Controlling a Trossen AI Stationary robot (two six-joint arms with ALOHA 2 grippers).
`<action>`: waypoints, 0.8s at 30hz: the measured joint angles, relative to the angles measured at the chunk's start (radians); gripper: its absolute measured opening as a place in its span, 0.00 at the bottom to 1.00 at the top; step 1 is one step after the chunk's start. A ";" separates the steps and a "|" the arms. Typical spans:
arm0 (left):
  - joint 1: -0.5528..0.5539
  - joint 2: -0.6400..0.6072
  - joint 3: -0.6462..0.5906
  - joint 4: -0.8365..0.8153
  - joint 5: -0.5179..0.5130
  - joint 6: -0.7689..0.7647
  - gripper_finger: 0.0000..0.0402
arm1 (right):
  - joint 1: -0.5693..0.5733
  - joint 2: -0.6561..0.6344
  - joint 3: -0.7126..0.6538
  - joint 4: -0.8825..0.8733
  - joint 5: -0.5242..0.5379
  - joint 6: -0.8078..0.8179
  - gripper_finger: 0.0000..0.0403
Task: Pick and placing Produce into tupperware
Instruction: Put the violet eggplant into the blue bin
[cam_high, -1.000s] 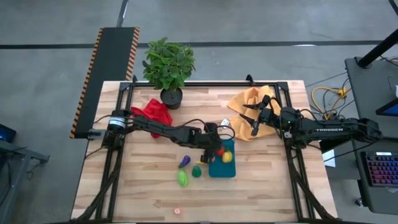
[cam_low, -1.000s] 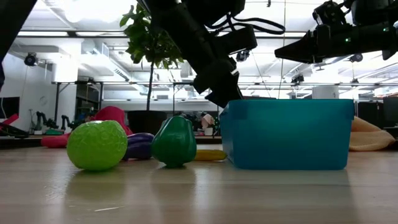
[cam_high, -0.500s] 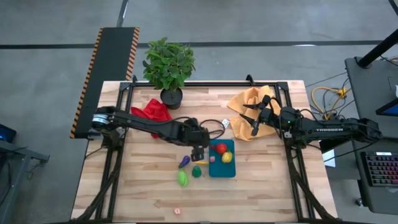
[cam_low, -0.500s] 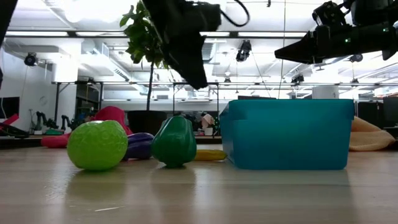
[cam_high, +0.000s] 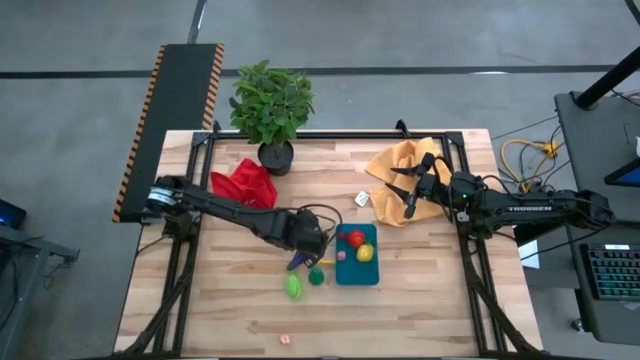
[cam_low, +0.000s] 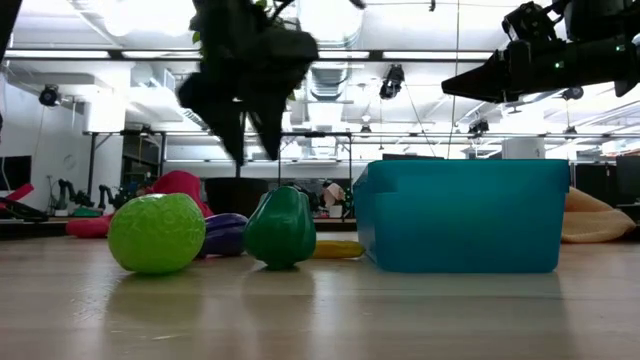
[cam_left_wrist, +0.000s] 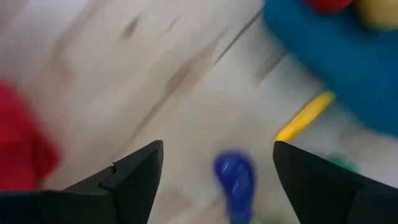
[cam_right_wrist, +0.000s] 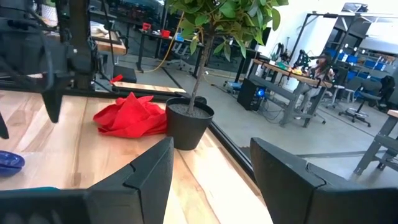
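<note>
My left gripper (cam_high: 305, 245) hangs open above the purple eggplant (cam_high: 297, 260). In the left wrist view the eggplant (cam_left_wrist: 235, 180) shows between the two fingers, untouched. In the low view the fingers (cam_low: 232, 135) point down, well above the produce. A thin yellow piece (cam_high: 326, 262), a dark green pepper (cam_high: 316, 276) and a light green ball (cam_high: 293, 288) lie on the table beside the teal tupperware (cam_high: 372, 276). A red piece (cam_high: 355, 238) and a yellow piece (cam_high: 365, 253) lie inside it. My right gripper (cam_high: 399, 190) waits open over the mustard cloth (cam_high: 395, 160).
A potted plant (cam_high: 272, 110) stands near the far edge, with a red cloth (cam_high: 245, 183) beside it. A small white tag (cam_high: 362, 199) lies near the mustard cloth. A tiny pink speck (cam_high: 284, 338) sits near the near edge. Bare wood lies left of the produce.
My left gripper has moved from over the tupperware's left part toward the table's left, ending above the purple eggplant. Its fingers stay open and point down. The produce and the tupperware have kept their places.
</note>
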 joint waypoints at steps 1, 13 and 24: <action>-0.008 0.001 -0.001 -0.003 0.000 -0.025 0.72 | 0.000 0.000 0.000 0.000 0.000 0.000 0.51; -0.065 0.062 -0.011 0.009 0.053 -0.113 0.72 | 0.000 0.000 0.000 0.000 0.000 0.008 0.51; -0.074 0.172 -0.011 0.013 0.118 -0.106 0.72 | 0.000 0.000 0.000 0.000 0.000 0.008 0.51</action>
